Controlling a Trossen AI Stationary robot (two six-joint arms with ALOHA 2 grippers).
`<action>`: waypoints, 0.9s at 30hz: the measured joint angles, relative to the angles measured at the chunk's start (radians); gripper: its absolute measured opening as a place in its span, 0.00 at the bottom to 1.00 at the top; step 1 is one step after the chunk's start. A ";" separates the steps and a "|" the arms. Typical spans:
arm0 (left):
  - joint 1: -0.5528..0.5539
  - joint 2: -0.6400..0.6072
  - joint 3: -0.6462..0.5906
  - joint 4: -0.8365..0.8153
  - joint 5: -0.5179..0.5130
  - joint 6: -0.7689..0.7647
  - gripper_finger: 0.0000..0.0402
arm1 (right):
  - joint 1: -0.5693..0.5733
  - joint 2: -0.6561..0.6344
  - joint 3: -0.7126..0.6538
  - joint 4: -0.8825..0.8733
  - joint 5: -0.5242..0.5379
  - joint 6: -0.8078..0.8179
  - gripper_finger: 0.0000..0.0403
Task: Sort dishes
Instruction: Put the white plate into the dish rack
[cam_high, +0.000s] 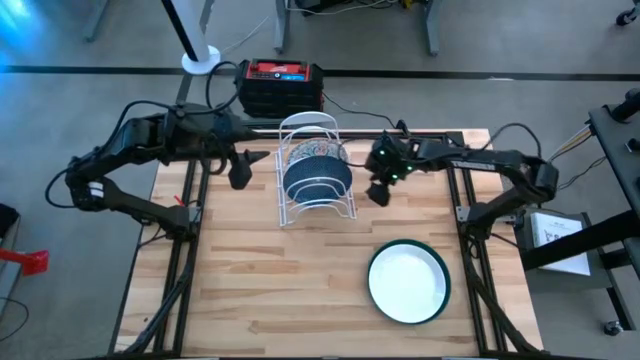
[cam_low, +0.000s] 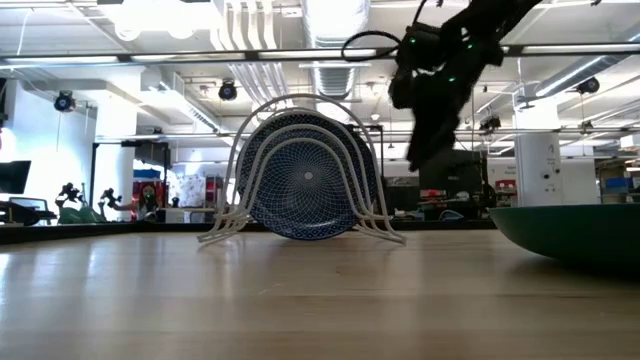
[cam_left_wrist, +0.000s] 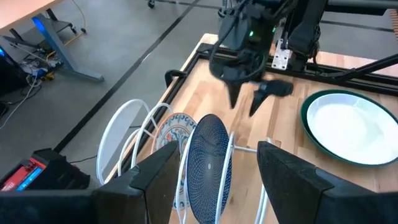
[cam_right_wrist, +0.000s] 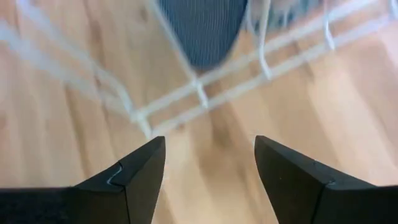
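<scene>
A white wire rack (cam_high: 316, 170) stands at the table's far middle. A blue speckled dish (cam_high: 318, 178) stands on edge between its wires, and a floral dish (cam_left_wrist: 176, 134) stands just behind it, toward the far edge. Near the table's right front lies a round dish (cam_high: 408, 282), white inside with a green rim and a green underside (cam_low: 580, 235). My left gripper (cam_high: 240, 178) hangs open to the left of the rack, above the table. My right gripper (cam_high: 380, 192) hangs open to the right of the rack, tipped down, with nothing between its fingers (cam_right_wrist: 210, 168).
A black and red box (cam_high: 280, 85) sits past the table's far edge, with cables beside it. Bare wood lies along the table's near left and in front of the rack (cam_high: 260, 290).
</scene>
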 joint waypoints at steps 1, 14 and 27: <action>0.000 0.005 0.000 0.000 0.000 0.000 0.51 | 0.003 -0.022 0.000 -0.045 0.000 -0.001 0.59; -0.052 0.123 0.000 0.036 0.001 0.031 0.51 | 0.140 -0.437 -0.149 -0.249 -0.035 0.119 0.52; -0.224 0.187 0.000 0.074 -0.080 0.016 0.51 | 0.352 -0.609 -0.349 -0.242 0.011 0.328 0.49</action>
